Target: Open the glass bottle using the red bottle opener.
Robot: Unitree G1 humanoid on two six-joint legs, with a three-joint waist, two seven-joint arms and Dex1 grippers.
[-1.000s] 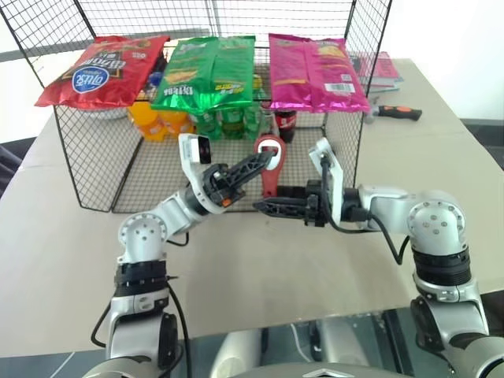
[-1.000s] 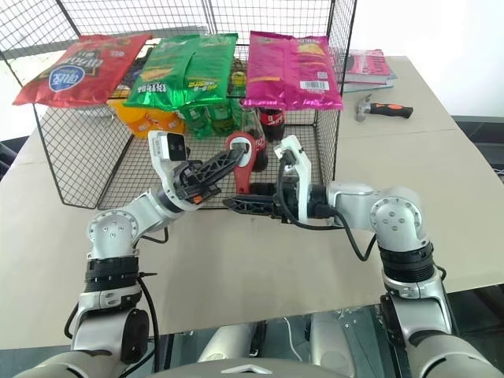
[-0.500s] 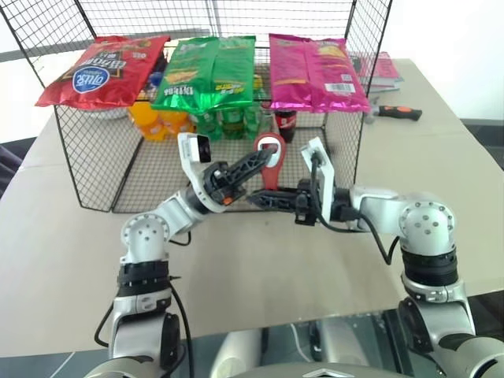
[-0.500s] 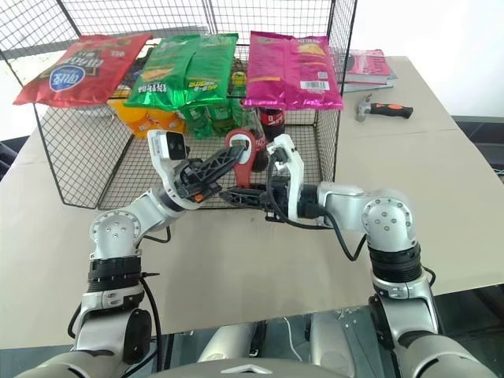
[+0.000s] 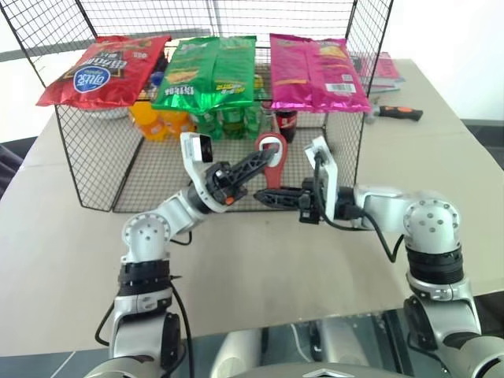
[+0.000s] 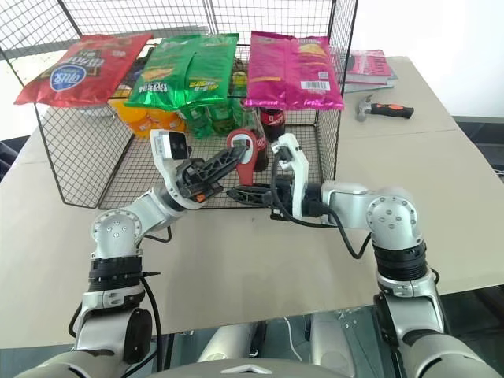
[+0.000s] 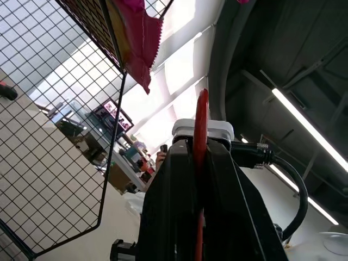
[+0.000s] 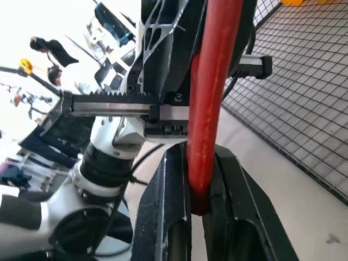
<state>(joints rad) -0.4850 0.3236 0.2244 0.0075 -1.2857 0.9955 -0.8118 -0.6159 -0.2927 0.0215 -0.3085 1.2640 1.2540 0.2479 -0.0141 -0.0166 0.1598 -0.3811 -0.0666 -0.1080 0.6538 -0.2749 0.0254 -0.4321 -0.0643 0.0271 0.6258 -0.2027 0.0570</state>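
Observation:
The red bottle opener (image 5: 269, 161) hangs upright in the air in front of the wire cage, ring head up. My left gripper (image 5: 272, 157) is shut on it at the head. From the other side, my right gripper (image 5: 264, 194) is shut on the lower end of the handle. In the left wrist view the opener (image 7: 201, 125) shows edge-on between the black fingers. In the right wrist view its red handle (image 8: 209, 109) is clamped between that gripper's fingers (image 8: 231, 185), with the left gripper (image 8: 163, 54) beyond. The glass bottle is hidden.
A wire cage (image 5: 79, 157) stands on the tan table (image 5: 236, 260), with red, green and pink chip bags (image 5: 209, 71) on top. Inside are orange and green soda bottles and a dark cola bottle (image 5: 285, 122) with a red cap. A hammer (image 5: 398, 112) and books (image 5: 382, 67) lie at the back right.
My right gripper's fingers, open around the handle's lower end a second ago, have shut on it. The left gripper keeps its hold, and the opener has stayed in place.

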